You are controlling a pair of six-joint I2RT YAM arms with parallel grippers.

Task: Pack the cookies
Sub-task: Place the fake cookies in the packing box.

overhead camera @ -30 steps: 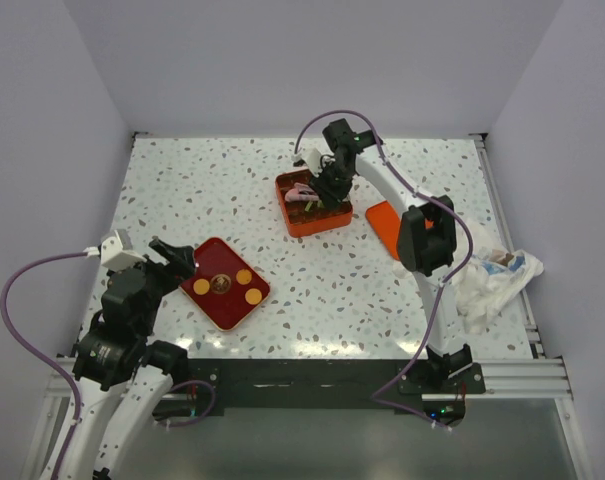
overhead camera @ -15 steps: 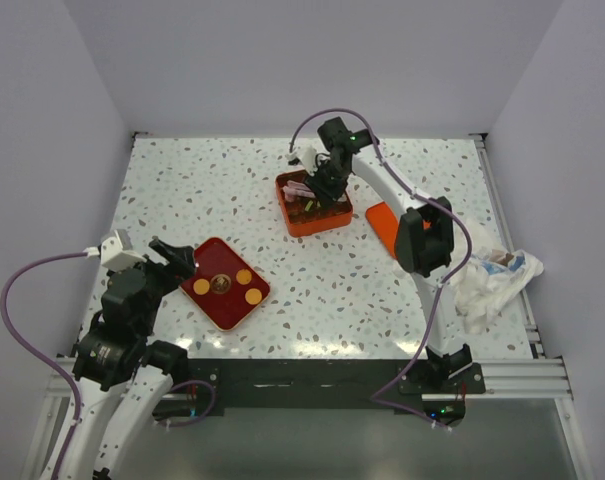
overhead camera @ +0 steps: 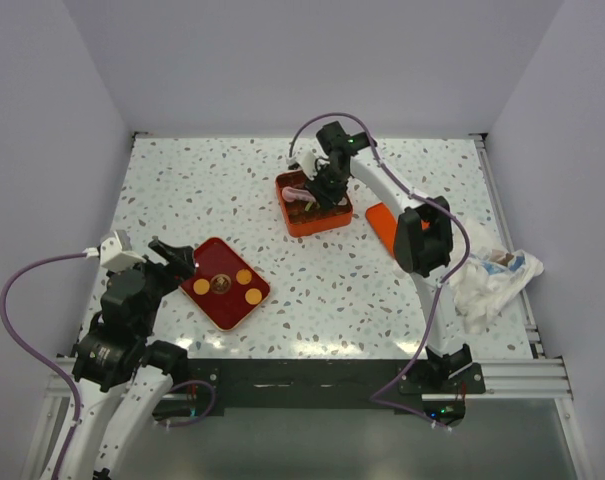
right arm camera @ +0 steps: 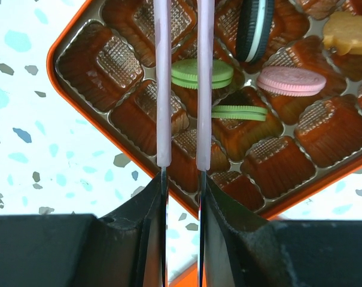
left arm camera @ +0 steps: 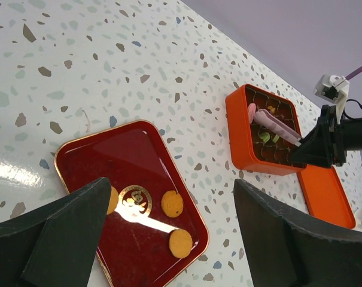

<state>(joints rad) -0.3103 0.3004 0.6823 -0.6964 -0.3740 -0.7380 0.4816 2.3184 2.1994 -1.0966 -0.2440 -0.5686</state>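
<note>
Three orange cookies [overhead camera: 244, 276] lie on a dark red tray [overhead camera: 210, 307] at the near left; they also show in the left wrist view [left arm camera: 172, 203]. My left gripper [overhead camera: 172, 258] hovers open and empty over that tray [left arm camera: 85, 161]. An orange box [overhead camera: 304, 226] with brown moulded cups stands at the far middle. In it are green [right arm camera: 201, 72], pink [right arm camera: 290, 81], yellow [right arm camera: 348, 30] and dark [right arm camera: 254, 30] cookies. My right gripper [overhead camera: 322, 186] is shut on pink-tipped tongs [right arm camera: 163, 101] that reach over the box. The tong tips are out of the right wrist view.
The box's orange lid [overhead camera: 381, 222] lies flat just right of the box, partly under my right arm. A crumpled white bag [overhead camera: 492, 280] sits at the table's right edge. Walls close in the back and both sides.
My right gripper with the tongs has shifted slightly back and left over the box. The left arm has not moved.
</note>
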